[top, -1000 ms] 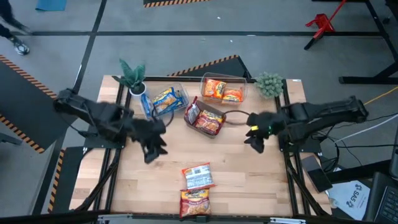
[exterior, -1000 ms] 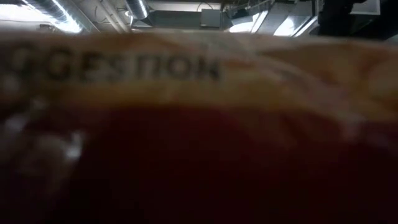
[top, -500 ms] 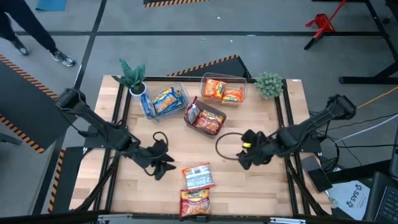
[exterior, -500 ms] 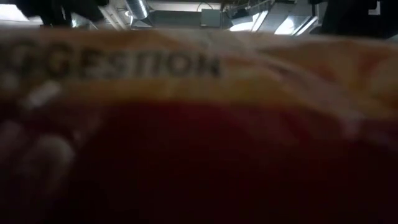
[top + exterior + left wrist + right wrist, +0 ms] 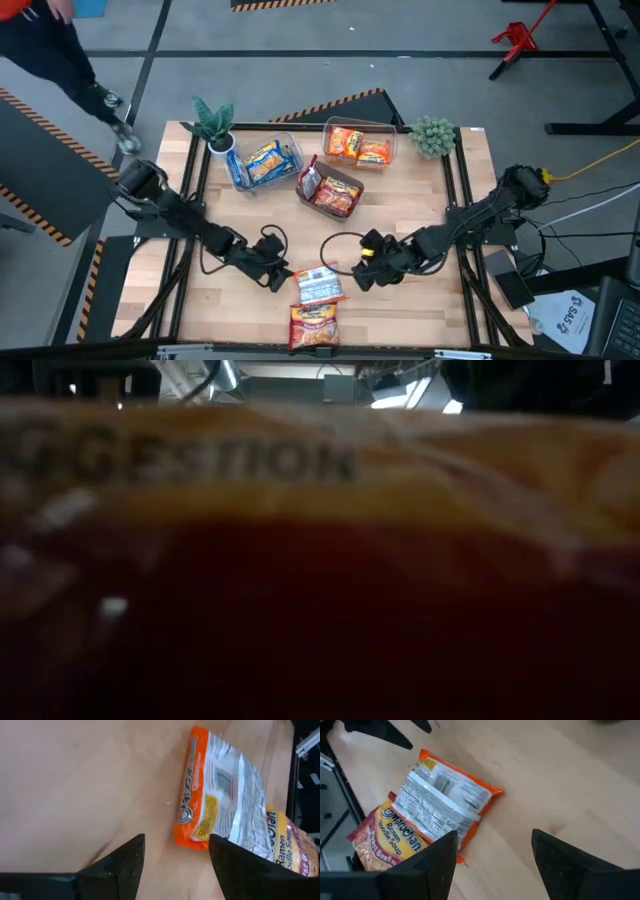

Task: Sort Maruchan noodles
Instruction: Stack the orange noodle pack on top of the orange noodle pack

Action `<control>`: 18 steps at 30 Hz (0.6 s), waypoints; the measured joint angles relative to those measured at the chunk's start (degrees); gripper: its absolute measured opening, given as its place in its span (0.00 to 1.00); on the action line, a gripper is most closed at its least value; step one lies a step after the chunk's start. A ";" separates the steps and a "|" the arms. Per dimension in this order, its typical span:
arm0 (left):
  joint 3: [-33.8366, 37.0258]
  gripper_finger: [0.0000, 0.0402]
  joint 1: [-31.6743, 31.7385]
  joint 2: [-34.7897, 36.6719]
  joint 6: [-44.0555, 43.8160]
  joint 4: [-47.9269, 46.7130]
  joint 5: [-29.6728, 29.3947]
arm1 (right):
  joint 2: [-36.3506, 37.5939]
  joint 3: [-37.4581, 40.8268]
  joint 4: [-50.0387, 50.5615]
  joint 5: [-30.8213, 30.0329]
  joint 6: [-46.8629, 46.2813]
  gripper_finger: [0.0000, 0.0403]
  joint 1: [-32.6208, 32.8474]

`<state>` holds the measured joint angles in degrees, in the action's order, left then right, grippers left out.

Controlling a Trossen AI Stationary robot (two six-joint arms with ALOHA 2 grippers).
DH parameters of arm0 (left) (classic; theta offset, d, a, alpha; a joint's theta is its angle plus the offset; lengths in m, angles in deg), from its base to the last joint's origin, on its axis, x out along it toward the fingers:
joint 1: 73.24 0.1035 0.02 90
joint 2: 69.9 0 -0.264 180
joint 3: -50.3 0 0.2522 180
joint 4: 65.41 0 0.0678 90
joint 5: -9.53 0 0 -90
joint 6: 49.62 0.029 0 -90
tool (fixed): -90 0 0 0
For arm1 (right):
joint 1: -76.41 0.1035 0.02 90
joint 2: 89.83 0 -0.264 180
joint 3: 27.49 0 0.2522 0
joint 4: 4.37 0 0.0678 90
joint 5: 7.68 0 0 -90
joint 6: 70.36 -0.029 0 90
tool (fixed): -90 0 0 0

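Item: orange Maruchan packet [image 5: 318, 284], label-side down at the table's near edge, overlapping a red beef packet [image 5: 314, 325]. Likely light, crinkly, slippery, brittle inside; pinch the far edge. Left gripper [image 5: 277, 276] and right gripper [image 5: 366, 274] flank it, both spread, empty

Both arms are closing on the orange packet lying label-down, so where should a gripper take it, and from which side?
Probably from above, across the orange packet's long far edge, the free one. It lies flat on the table, and its near end overlaps the red packet. The open left gripper sits beside its left edge and the open right gripper off its right, so either could pinch a short side instead.
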<state>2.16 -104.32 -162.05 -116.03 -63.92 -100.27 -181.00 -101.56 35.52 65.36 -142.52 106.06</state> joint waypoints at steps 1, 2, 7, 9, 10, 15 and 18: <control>0.04 0.54 0.07 -1.18 -0.11 1.48 0.62 | -0.65 0.00 -0.22 0.08 -1.23 0.60 0.02; 0.03 0.56 0.17 -2.23 -0.72 2.71 0.91 | -1.19 0.00 0.03 0.06 -2.50 0.60 0.02; 0.04 0.67 0.67 -5.12 -5.56 6.90 0.91 | -3.11 0.00 -1.85 -1.80 -7.10 0.60 0.02; -0.03 0.72 0.76 -5.80 -6.54 9.13 0.77 | -3.76 -0.02 -3.32 -2.85 -7.32 0.60 0.02; -0.05 0.74 0.81 -5.86 -7.37 9.27 0.14 | -4.10 -0.02 -3.72 -3.04 -7.34 0.60 0.02; 0.01 0.78 0.87 -5.87 -10.04 9.89 -2.58 | -7.04 -0.02 -7.70 -2.98 -8.67 0.60 0.00; 0.01 0.78 0.82 -5.87 -10.16 9.97 -2.06 | -9.31 -0.02 -10.72 -1.77 -8.76 0.60 0.00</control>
<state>2.17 -103.51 -167.92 -126.19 -53.95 -102.33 -190.31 -101.59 24.80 63.59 -151.28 106.06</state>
